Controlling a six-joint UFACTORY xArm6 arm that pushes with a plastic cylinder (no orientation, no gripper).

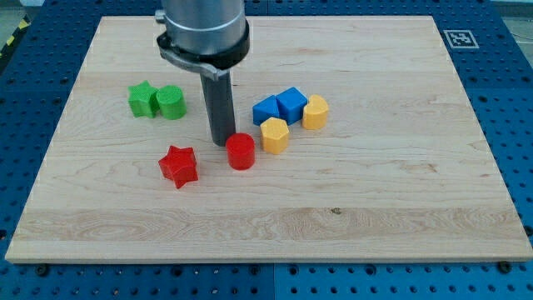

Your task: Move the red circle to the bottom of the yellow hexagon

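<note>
1. Pincer state cannot be told, since no pincer shows on this arm. It ends in a straight dark rod hanging from a grey housing [204, 33] at the view's top. My tip [223, 144] stands on the board just to the view's upper left of the red circle [241, 152], close against its edge. Whether the two actually touch cannot be made out.
2. A pale wooden surface [375, 208] fills most of the view and carries all the blocks. It lies on a blue perforated base [518, 125], and a black-and-white marker [459, 38] sits at its top right corner.
3. Two blue blocks, a left one [266, 110] and a right one [291, 103], stand pressed together to the view's right of the rod. The left one looks like a triangular prism, the right one like a cube.
4. A green star [143, 98] and a green circle [171, 102] sit side by side, touching, to the view's left of the rod.
5. A red star [178, 165] lies alone to the view's left of the red circle and slightly lower, with a clear gap between them.
6. The yellow hexagon [275, 134] sits just below the blue pair. A second yellow block [316, 111], its shape unclear, sits to the upper right beside the right blue block.
7. The red circle lies just to the view's left of the yellow hexagon and a little lower, with a narrow gap between them.
</note>
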